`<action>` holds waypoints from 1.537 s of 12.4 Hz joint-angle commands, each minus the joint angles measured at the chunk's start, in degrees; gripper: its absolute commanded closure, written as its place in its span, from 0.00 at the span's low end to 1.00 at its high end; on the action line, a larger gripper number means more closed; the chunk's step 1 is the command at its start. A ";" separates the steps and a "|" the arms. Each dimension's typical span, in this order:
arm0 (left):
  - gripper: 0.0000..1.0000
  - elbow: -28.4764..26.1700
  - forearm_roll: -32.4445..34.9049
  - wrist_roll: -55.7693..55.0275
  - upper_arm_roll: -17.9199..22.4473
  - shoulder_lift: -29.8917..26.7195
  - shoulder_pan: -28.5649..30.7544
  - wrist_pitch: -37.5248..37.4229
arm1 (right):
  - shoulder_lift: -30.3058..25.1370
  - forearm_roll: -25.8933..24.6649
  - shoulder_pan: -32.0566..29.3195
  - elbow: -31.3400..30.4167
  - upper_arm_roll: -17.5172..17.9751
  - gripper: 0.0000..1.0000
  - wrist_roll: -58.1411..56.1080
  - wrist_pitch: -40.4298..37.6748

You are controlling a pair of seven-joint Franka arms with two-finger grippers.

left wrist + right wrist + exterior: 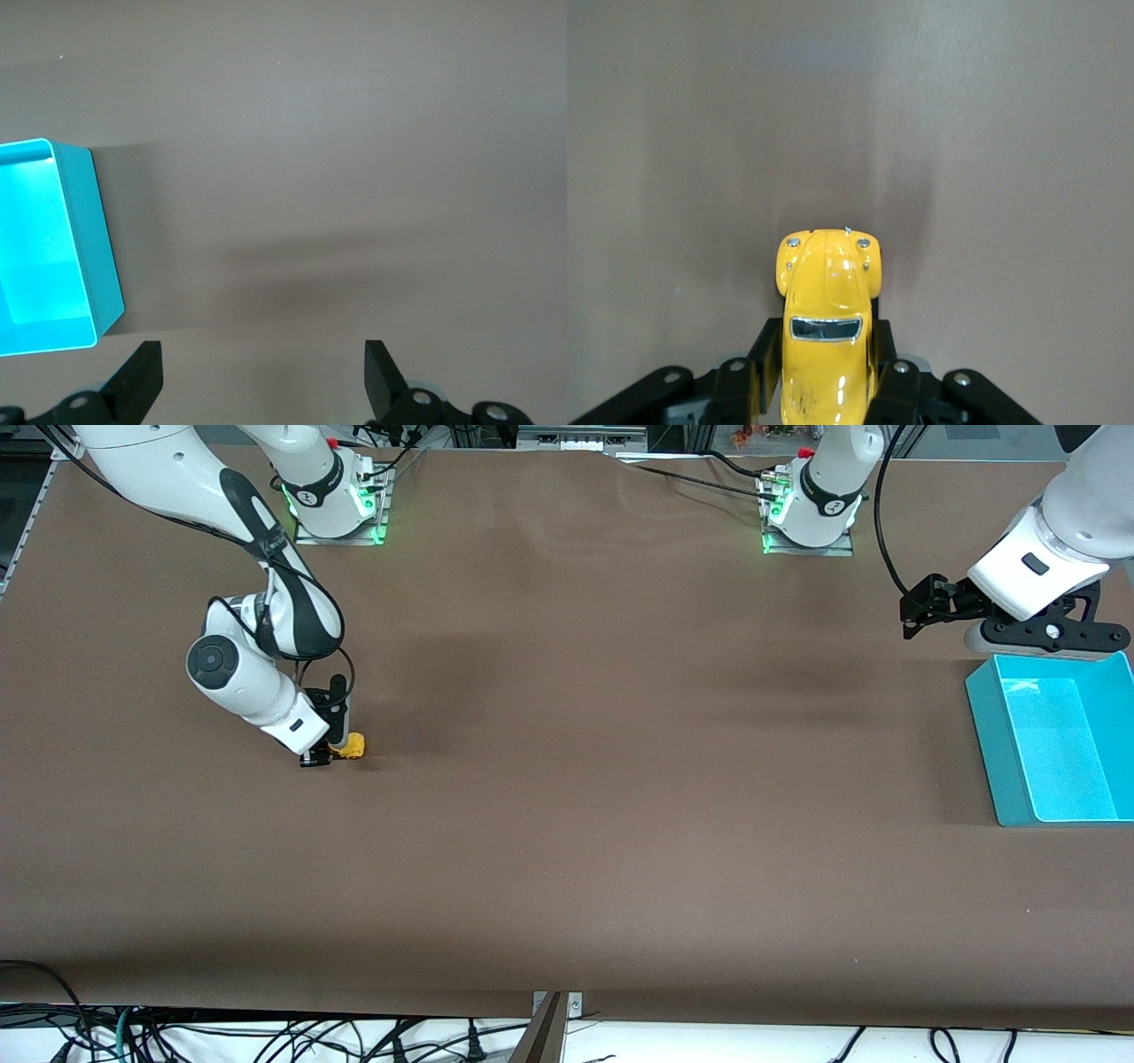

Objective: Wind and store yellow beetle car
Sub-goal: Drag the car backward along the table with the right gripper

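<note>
The yellow beetle car sits on the brown table toward the right arm's end. My right gripper is down at the table and shut on the car's sides. In the right wrist view the car sits between the black fingers, its rounded nose and small window pointing away from the wrist. My left gripper is open and empty, up in the air over the table beside the teal bin. The left wrist view shows its two black fingertips wide apart with bare table between them.
The open teal bin stands at the left arm's end of the table and also shows in the left wrist view. Both robot bases stand along the table's edge farthest from the front camera. Cables hang below the near edge.
</note>
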 commanded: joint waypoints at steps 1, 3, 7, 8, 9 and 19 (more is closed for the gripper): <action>0.00 1.53 -1.12 0.17 0.08 0.63 0.21 -1.11 | 0.14 0.75 -3.07 -2.80 0.50 0.84 -5.44 1.11; 0.00 1.53 -1.12 0.17 0.08 0.63 0.21 -1.11 | -0.13 0.83 -4.74 -2.97 0.50 0.84 -8.16 0.84; 0.00 1.53 -1.12 0.17 0.08 0.63 0.21 -1.11 | -0.04 1.10 -9.05 -3.06 0.41 0.84 -14.23 -0.47; 0.00 1.53 -1.12 0.17 0.08 0.63 0.21 -1.11 | -0.13 1.19 -10.01 -3.06 0.32 0.84 -16.07 -0.56; 0.00 1.53 -1.12 0.17 0.08 0.63 0.21 -1.11 | -0.04 1.27 -10.98 -2.97 0.24 0.84 -17.48 -0.83; 0.00 1.53 -1.12 0.17 0.08 0.63 0.21 -1.11 | 0.05 6.10 -15.65 0.35 -0.21 0.43 -21.63 -3.98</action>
